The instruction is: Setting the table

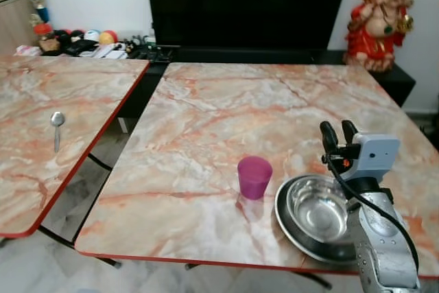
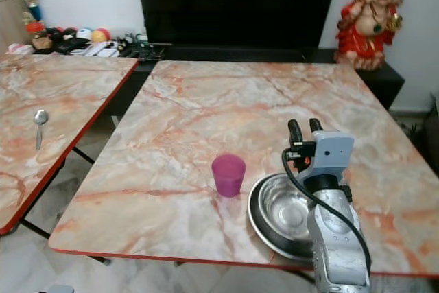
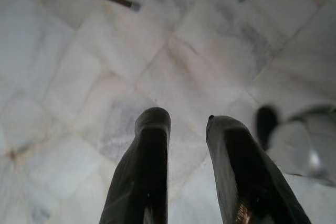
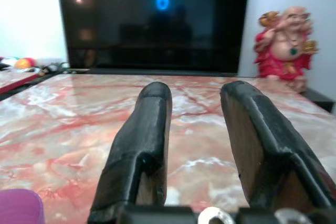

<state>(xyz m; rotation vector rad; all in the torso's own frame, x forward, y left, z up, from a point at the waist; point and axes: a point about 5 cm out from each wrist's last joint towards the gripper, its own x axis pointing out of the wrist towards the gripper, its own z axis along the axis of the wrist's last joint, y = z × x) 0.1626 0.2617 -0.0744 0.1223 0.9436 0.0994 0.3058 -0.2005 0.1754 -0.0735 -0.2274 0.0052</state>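
— How is the light reading in the head views?

— Even and bright, daylight-like. The marble table (image 1: 206, 114) is showing soft glare, and the steel bowl (image 1: 319, 209) is throwing highlights. The purple cup (image 1: 254, 177) is casting a faint shadow toward the camera.

— And the wrist views?

— The black fingers (image 4: 149, 135) are sitting close and soft. The dark screen (image 4: 152, 19) is reflecting a blue spot. The floor (image 3: 105, 77) is looking pale, slightly blurred.

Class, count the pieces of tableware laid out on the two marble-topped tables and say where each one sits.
3. A spoon lies on the left table. A purple cup stands near the front edge of the right table, and a steel bowl sits on its right, below the right gripper. None appear hidden.
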